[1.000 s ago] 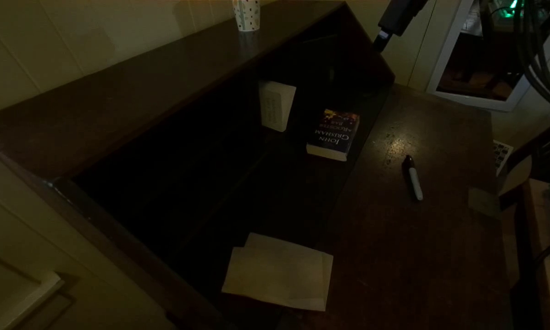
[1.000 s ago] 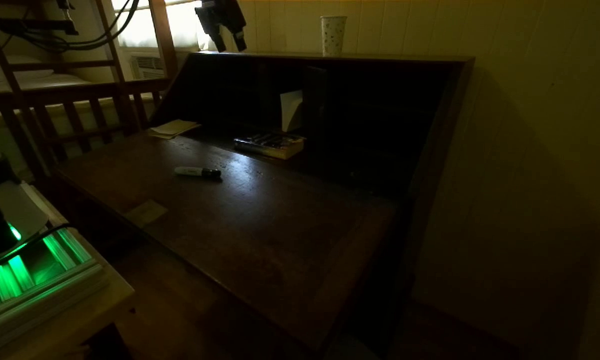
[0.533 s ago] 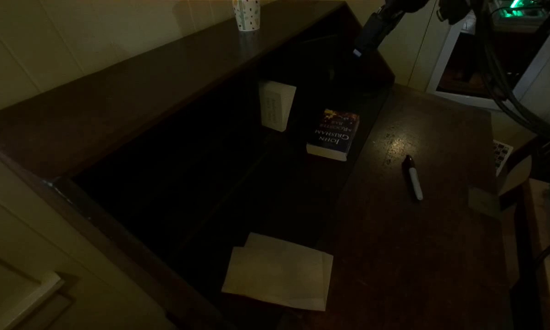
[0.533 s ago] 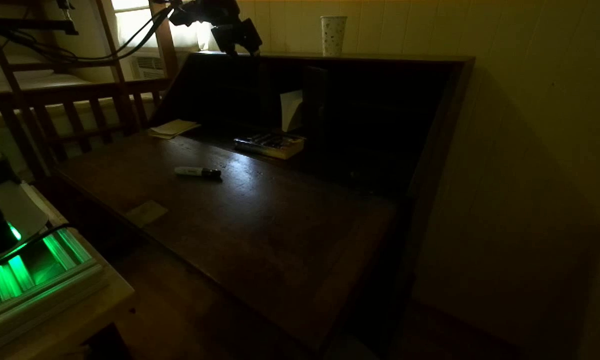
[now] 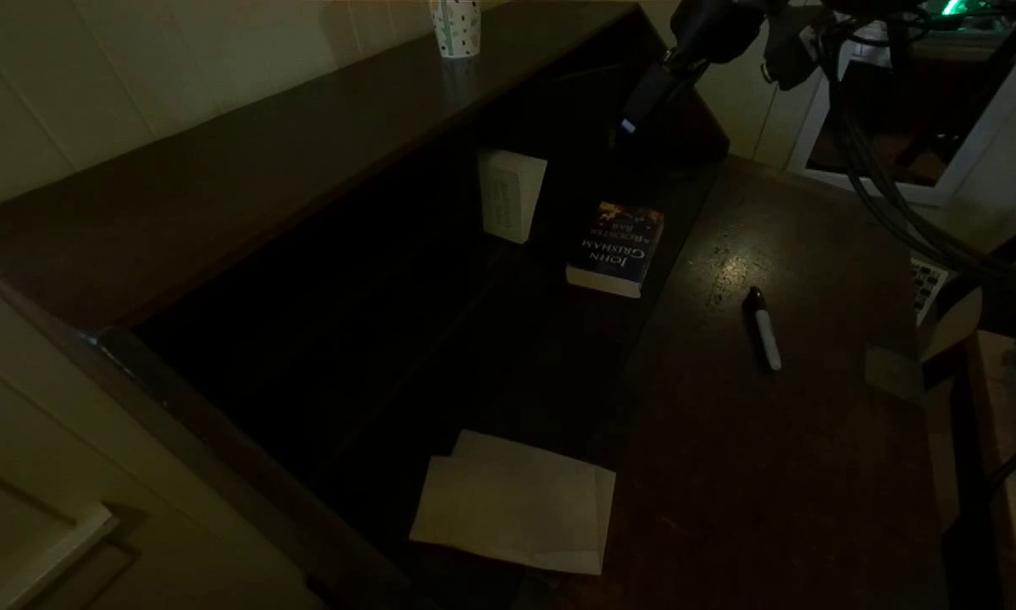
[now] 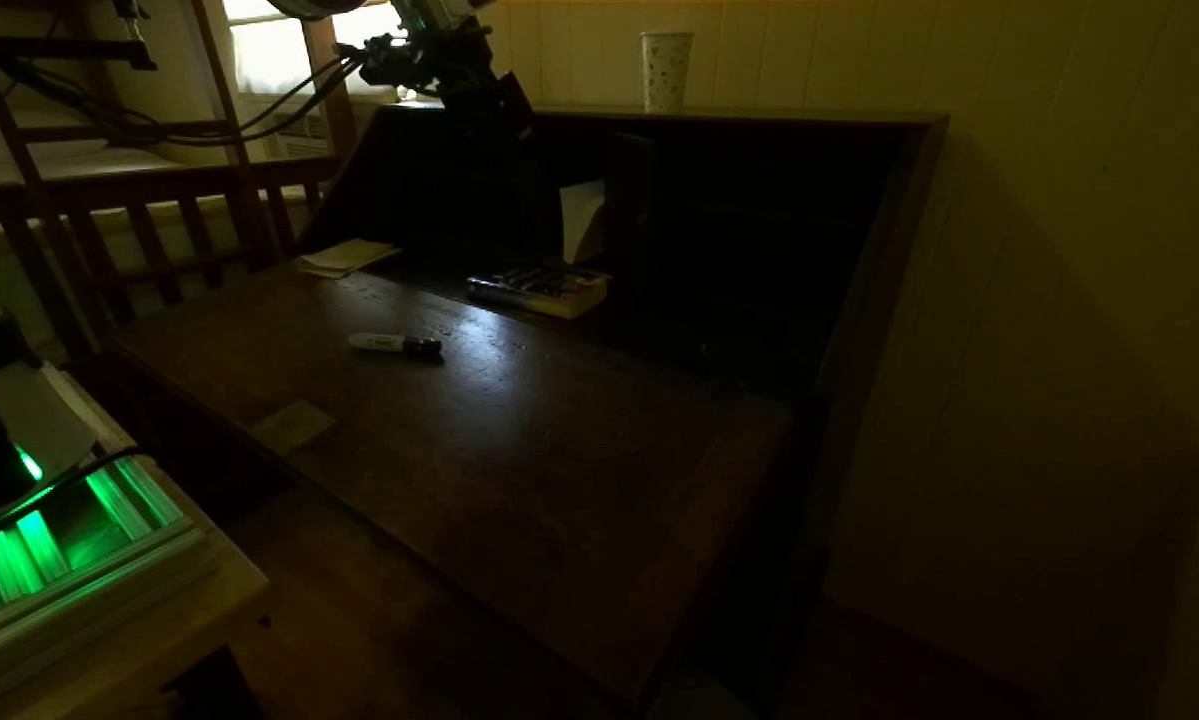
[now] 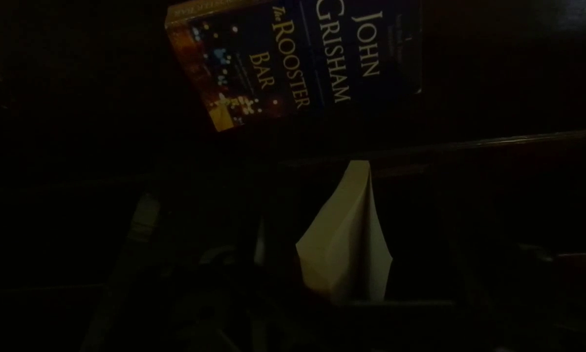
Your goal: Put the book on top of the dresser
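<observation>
My gripper (image 5: 625, 129) is hanging aslant before the dark front of the dresser (image 5: 262, 161), my fingers (image 7: 146, 214) standing apart. The pale book (image 5: 510, 196) is standing on end inside the dresser, its pages slightly splayed in the wrist view, near but apart from my gripper. A dark-covered book (image 5: 616, 246) is lying flat near it; a marker (image 5: 763, 329) and pale sheets (image 5: 516, 504) are lying farther off. A spotted cup (image 5: 457, 30) is standing on the dresser's top.
</observation>
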